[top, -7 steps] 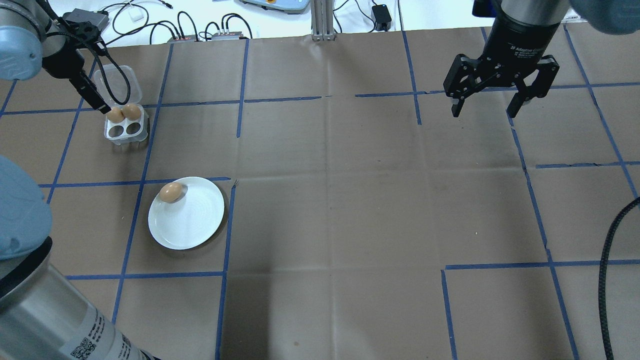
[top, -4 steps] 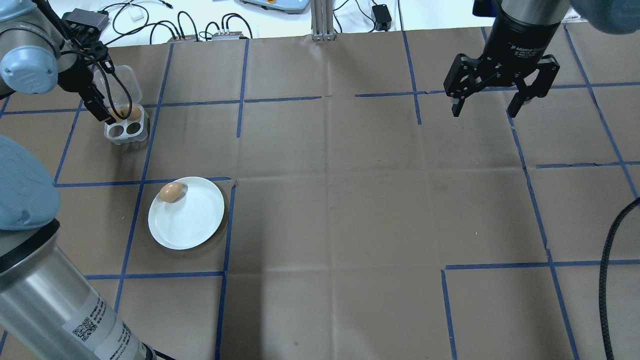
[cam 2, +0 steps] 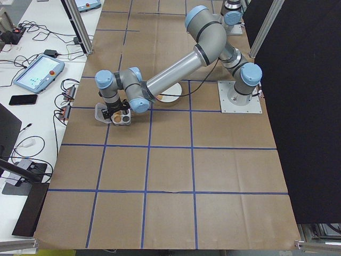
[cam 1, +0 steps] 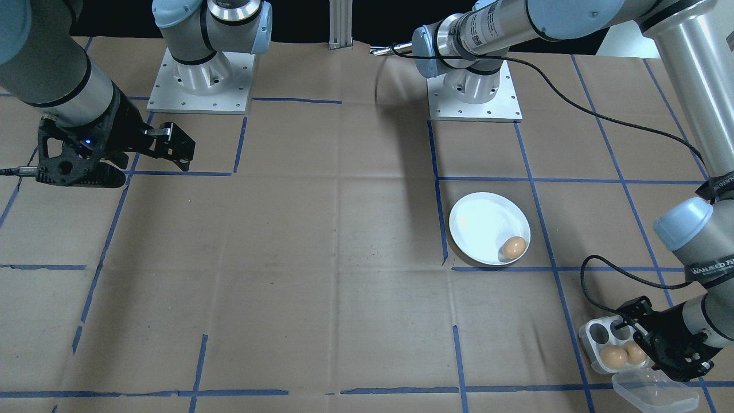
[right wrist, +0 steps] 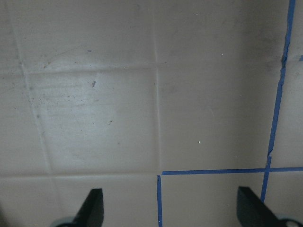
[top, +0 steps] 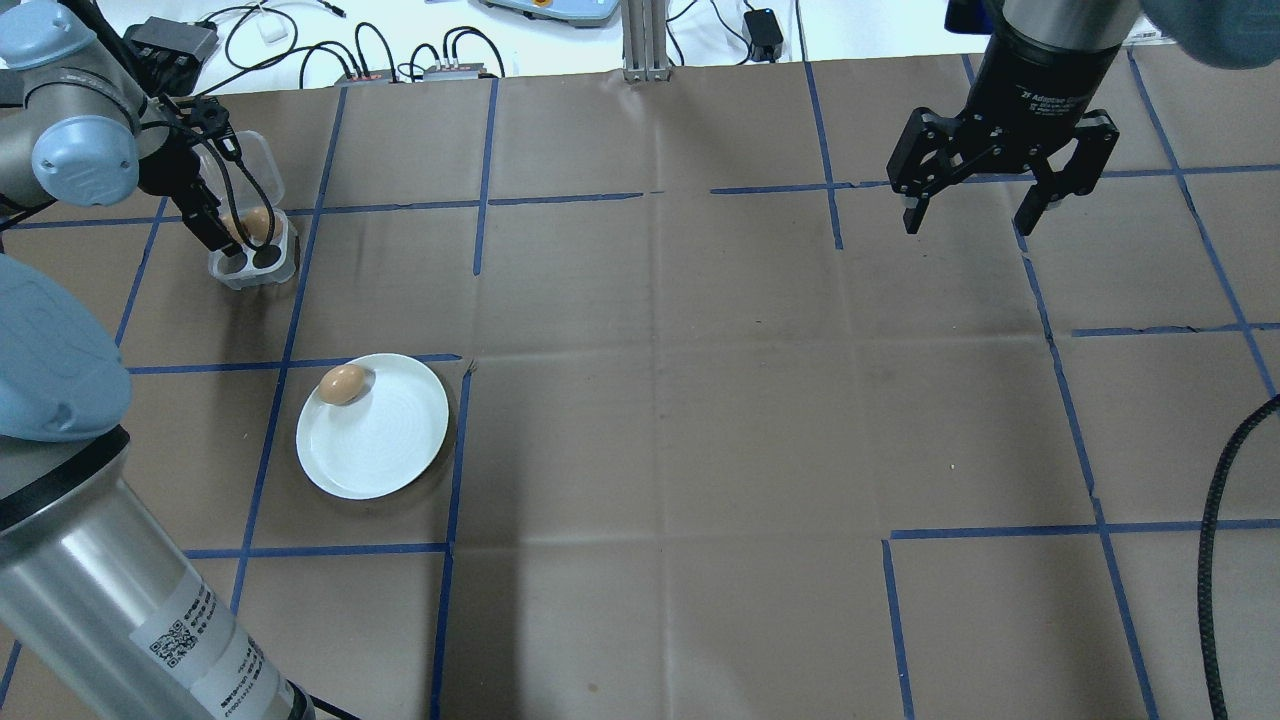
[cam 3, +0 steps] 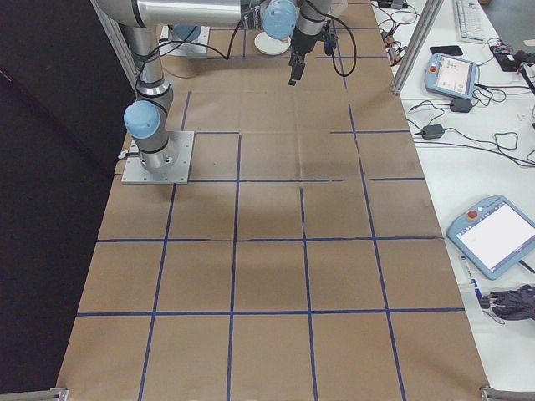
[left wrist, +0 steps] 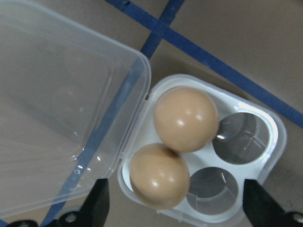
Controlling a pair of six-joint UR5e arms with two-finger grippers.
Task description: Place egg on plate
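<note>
The left gripper (left wrist: 173, 208) has swung in over the clear egg tray (left wrist: 265, 137), fingers apart around its two eggs (left wrist: 186, 118), going for another, I'd say, while one egg (top: 342, 384) sits on the plate (top: 385, 450) and the right gripper (top: 975, 210) hangs open.

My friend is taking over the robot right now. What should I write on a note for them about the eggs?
Left gripper: open, hovering over the small clear-plastic egg tray, holding nothing.
Right gripper: open, empty, far off above bare brown table paper.
One brown egg already lies on the round white plate, near its rim.
Two brown eggs sit in the tray; its other two holes are empty.
Left to do, if more eggs should go: grab a tray egg and carry it to the plate.
</note>
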